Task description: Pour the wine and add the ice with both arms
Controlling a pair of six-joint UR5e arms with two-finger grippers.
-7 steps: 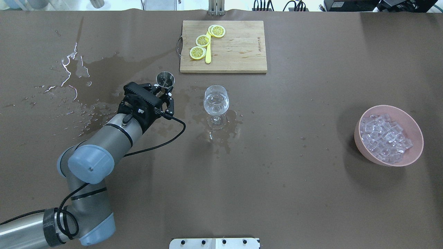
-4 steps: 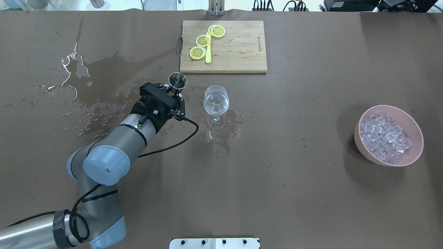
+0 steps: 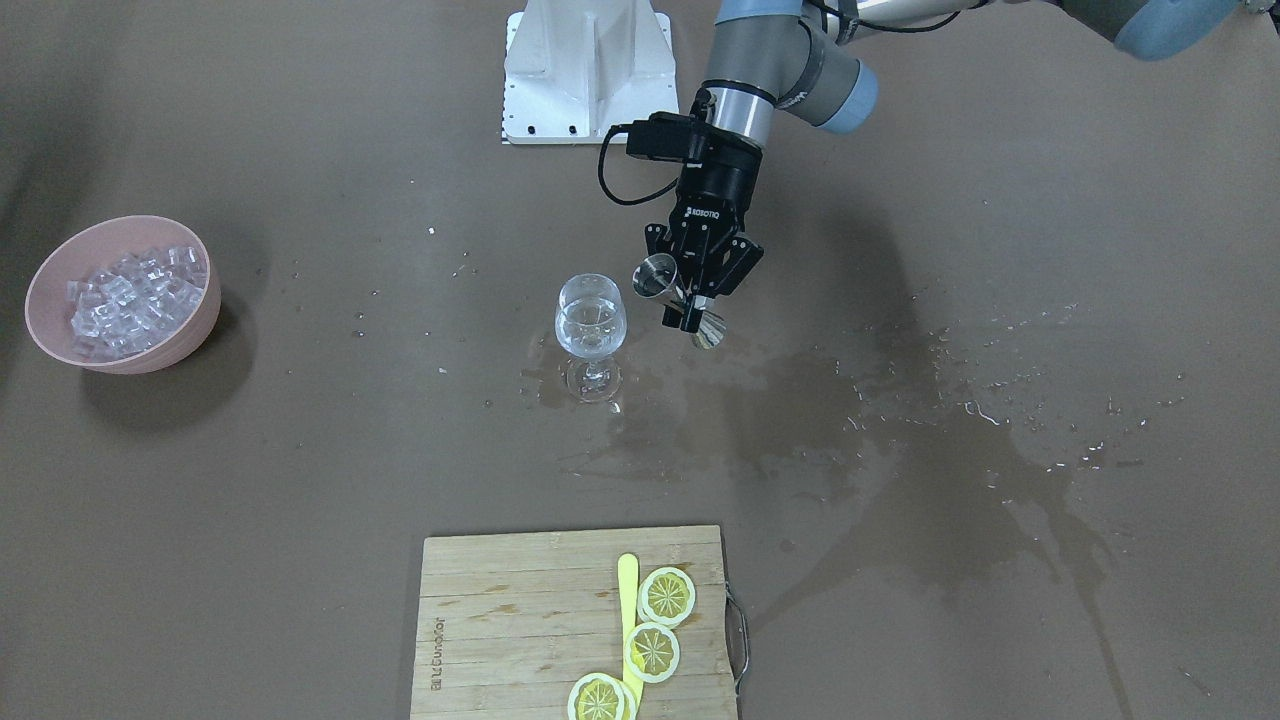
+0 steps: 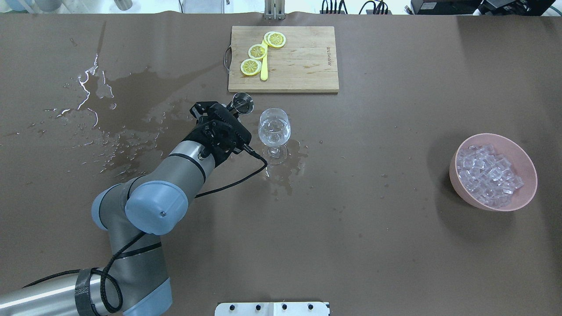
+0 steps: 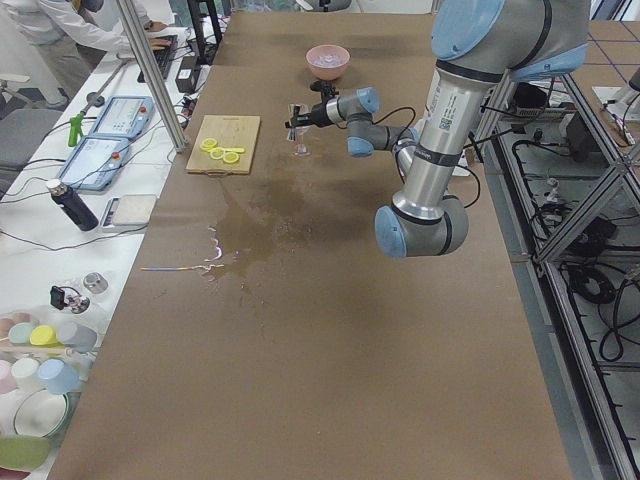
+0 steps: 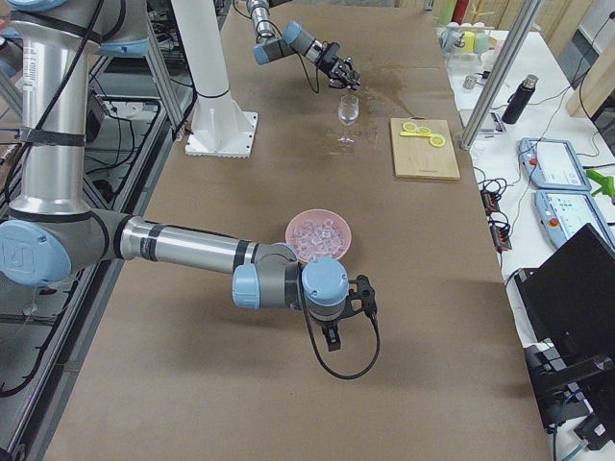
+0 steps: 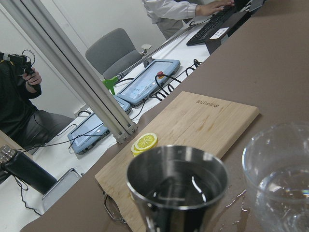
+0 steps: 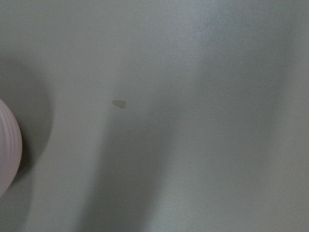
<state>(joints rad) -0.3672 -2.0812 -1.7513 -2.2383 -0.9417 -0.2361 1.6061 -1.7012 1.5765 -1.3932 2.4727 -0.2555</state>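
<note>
My left gripper is shut on a steel jigger and holds it above the table, just left of the wine glass, leaning toward it. In the front view, the gripper has the jigger by its waist. The left wrist view shows a little clear wine in the jigger, with the glass beside it. The glass holds clear liquid. The ice is heaped in a pink bowl at far right. My right gripper hangs near that bowl; I cannot tell if it is open.
A wooden cutting board with lemon slices and a yellow knife lies behind the glass. A wide wet spill covers the table's left part, with smaller puddles around the glass foot. The right wrist view shows only table and the bowl's edge.
My left arm has carried the jigger to the right, close to the wine glass, and has tilted it toward the glass. Nothing else has moved.
</note>
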